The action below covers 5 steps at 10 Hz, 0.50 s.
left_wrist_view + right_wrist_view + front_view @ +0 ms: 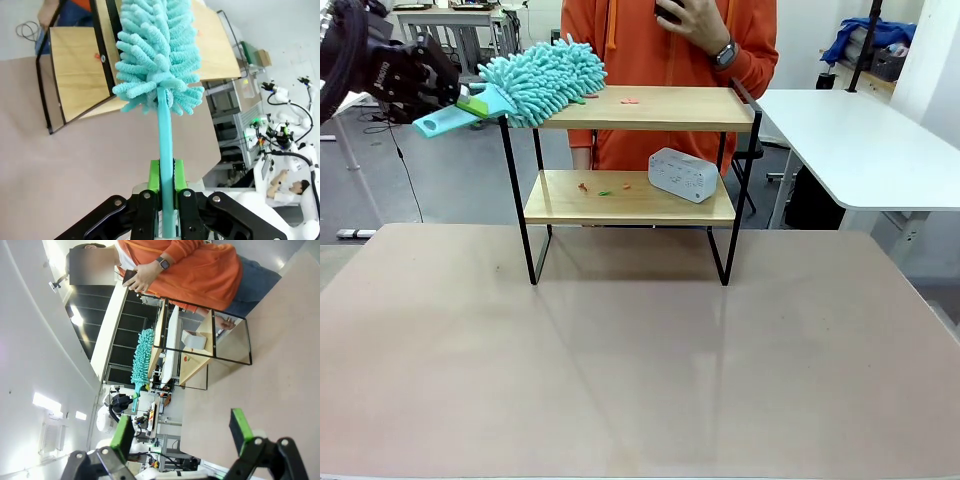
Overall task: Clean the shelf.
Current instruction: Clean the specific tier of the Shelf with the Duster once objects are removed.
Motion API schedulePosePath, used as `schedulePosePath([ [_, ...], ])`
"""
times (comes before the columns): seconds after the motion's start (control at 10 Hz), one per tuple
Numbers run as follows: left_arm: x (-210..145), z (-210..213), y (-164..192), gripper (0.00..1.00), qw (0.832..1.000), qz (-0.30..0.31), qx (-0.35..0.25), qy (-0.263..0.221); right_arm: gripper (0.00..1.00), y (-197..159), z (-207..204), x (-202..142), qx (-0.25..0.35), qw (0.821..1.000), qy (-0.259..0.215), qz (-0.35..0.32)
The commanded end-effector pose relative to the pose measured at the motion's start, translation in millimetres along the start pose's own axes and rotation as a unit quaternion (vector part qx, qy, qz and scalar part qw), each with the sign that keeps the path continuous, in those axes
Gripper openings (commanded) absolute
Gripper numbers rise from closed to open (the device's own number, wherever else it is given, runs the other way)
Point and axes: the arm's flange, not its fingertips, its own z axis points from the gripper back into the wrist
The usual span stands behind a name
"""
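Observation:
The shelf (pixel 650 107), a two-tier rack of light wooden boards in a thin black frame, stands at the table's far middle. My left gripper (pixel 468 101) is shut on the handle of a teal fluffy duster (pixel 542 78), whose head rests on the left end of the top board. In the left wrist view the green pads (pixel 154 176) clamp the duster (pixel 157 55) handle, with the shelf (pixel 75 70) beyond. Small red and green scraps (pixel 629 100) lie on both boards. My right gripper (pixel 181 434) hangs open, far from the shelf (pixel 202 347).
A white speaker-like box (pixel 682 174) sits on the lower board's right side. A person in an orange hoodie (pixel 665 55) stands right behind the shelf, holding a phone. A white table (pixel 860 140) stands at the right. The brown tabletop (pixel 620 350) spreads in front.

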Motion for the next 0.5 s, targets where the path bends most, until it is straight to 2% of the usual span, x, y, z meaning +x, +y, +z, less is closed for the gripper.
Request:
schedulePosePath([
  [0.0, 2, 9, -9, 0.12, 0.999, -0.004, -0.022, 0.047, 1.00, 1, -2, 2, 0.009, 1.000, -0.006, 0.014],
  [0.2, -3, 7, -21, 0.12, 0.994, -0.009, -0.051, 0.092, 1.00, 1, -2, 2, 0.009, 1.000, -0.006, 0.014],
  [0.3, -7, 6, -25, 0.12, 0.988, -0.011, -0.077, 0.137, 1.00, 1, -2, 2, 0.009, 1.000, -0.006, 0.014],
  [0.4, -11, 11, -28, 0.12, 0.965, -0.003, -0.134, 0.224, 1.00, 1, -2, 2, 0.009, 1.000, -0.006, 0.014],
])
